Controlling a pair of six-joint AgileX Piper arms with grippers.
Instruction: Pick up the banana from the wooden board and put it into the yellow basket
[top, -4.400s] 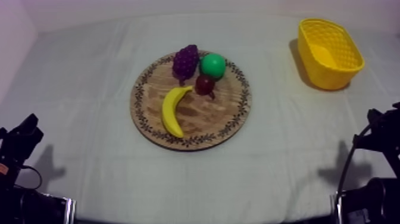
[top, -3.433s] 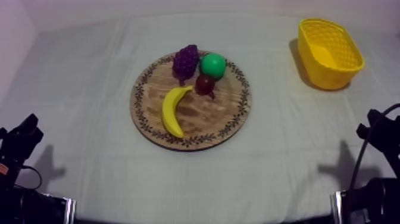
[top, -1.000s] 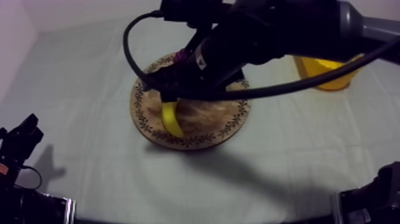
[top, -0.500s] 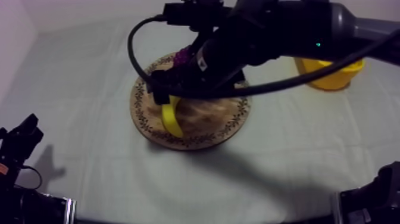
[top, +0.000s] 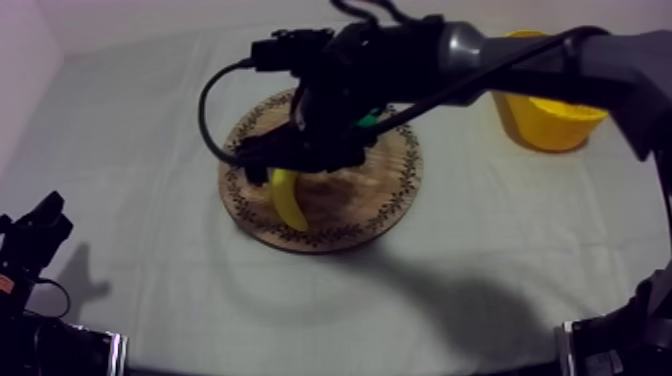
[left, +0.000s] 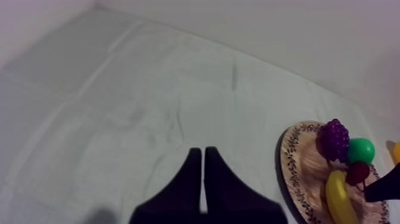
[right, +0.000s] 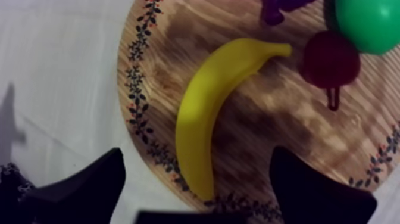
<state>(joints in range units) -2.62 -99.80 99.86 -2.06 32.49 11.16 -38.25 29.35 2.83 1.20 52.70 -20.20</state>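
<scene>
While the left gripper (top: 38, 228) sat by the table's near-left corner, fingers pressed together on nothing, the wooden board (top: 395, 200) lay mid-table. Banana (right: 208, 113) lay on the board's left part near its rim, one tip close to the small red fruit (right: 330, 59). Right gripper (right: 197, 154) hung over it, fingers spread wide to either side, gaps showing. Yellow basket (top: 545, 125) stood toward the far-right corner.

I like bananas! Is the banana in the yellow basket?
No, the banana lies on the wooden board, below the open right gripper.
</scene>
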